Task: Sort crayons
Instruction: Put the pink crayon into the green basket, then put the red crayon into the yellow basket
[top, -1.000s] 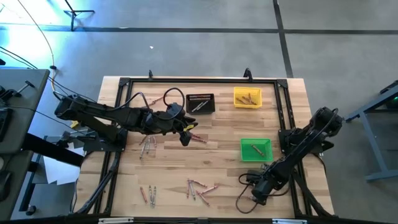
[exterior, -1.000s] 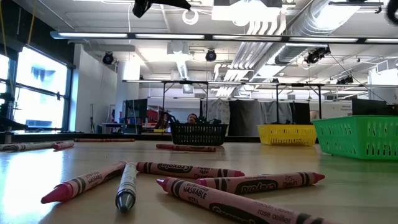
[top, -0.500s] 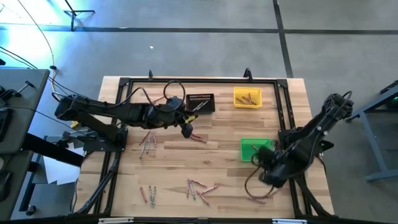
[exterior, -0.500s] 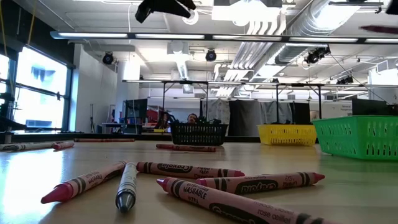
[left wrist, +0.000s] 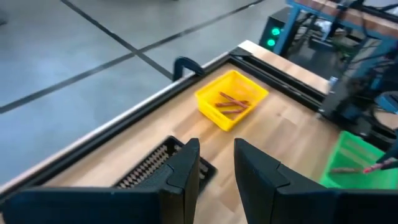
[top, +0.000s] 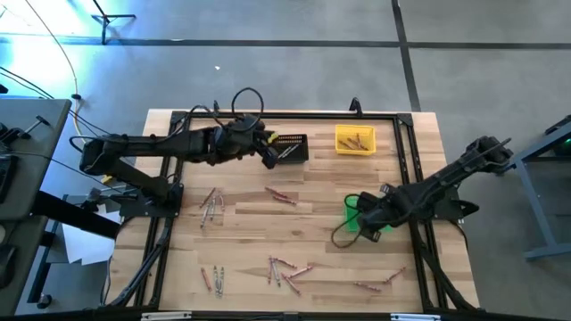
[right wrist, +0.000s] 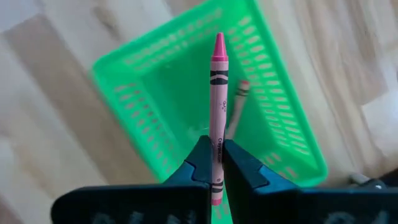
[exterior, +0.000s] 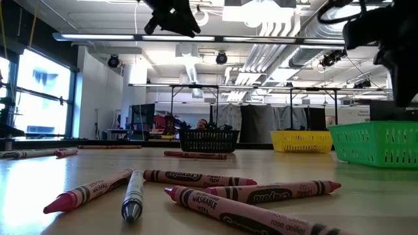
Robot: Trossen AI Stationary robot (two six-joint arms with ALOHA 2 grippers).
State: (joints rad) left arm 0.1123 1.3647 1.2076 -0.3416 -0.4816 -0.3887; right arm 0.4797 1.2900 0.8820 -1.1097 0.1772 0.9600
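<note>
One pink crayon (right wrist: 217,106), black-banded with a pointed tip, stands clamped between the right gripper (right wrist: 216,163) fingers, pointing to twelve o'clock over the green bin (right wrist: 273,124). Left gripper (left wrist: 216,163), parted, empty, hovers above the black bin (top: 287,147).

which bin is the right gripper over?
The green bin. The right gripper hangs above it, shut on a pink crayon; the yellow bin and black bin sit farther back.

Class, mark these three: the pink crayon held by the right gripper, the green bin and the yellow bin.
pink crayon (right wrist: 217,93), right wrist view, mid-shaft.
green bin (right wrist: 283,106), right wrist view, side wall.
yellow bin (left wrist: 210,102), left wrist view, near wall.
</note>
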